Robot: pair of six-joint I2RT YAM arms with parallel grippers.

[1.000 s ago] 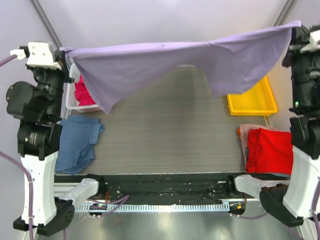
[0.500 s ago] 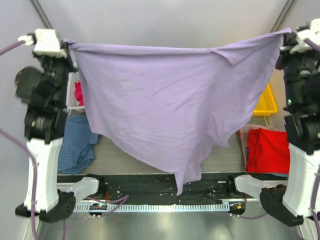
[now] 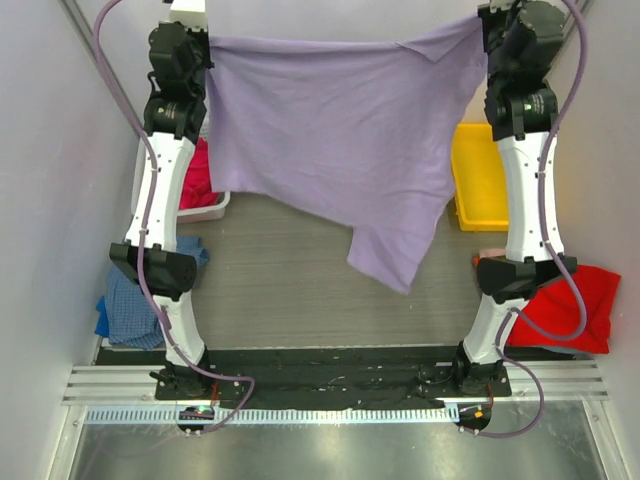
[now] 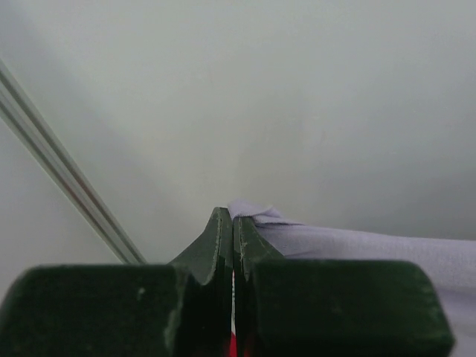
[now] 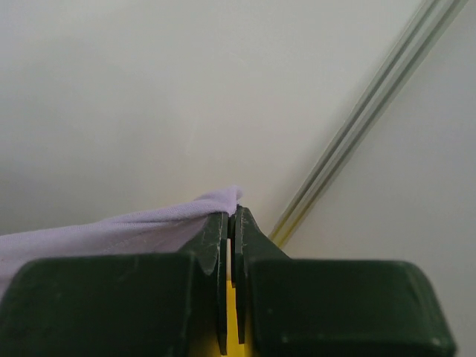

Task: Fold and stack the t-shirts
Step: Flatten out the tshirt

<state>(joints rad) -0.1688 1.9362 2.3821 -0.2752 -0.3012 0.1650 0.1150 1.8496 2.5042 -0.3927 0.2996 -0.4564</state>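
Note:
The large lavender t-shirt (image 3: 340,130) hangs spread between both grippers high over the far half of the table, with a loose flap trailing down at its lower right. My left gripper (image 3: 205,38) is shut on its top left corner. My right gripper (image 3: 480,18) is shut on its top right corner. In the left wrist view the jaws (image 4: 233,219) pinch lavender cloth (image 4: 357,245). In the right wrist view the jaws (image 5: 232,216) pinch lavender cloth (image 5: 111,230). The red t-shirt (image 3: 565,305) lies at the right. The blue checked t-shirt (image 3: 125,305) lies at the left. The magenta t-shirt (image 3: 197,180) lies in the basket.
A white mesh basket (image 3: 208,212) stands at the far left behind the left arm. A yellow plastic tray (image 3: 478,180) stands at the far right beside the right arm. The grey table top (image 3: 290,290) shows below the hanging shirt. Walls close in on both sides.
Both arms have stretched down and toward the far side, carrying the lavender shirt away from the camera. The shirt now hangs narrower and farther back, and both grips are unchanged.

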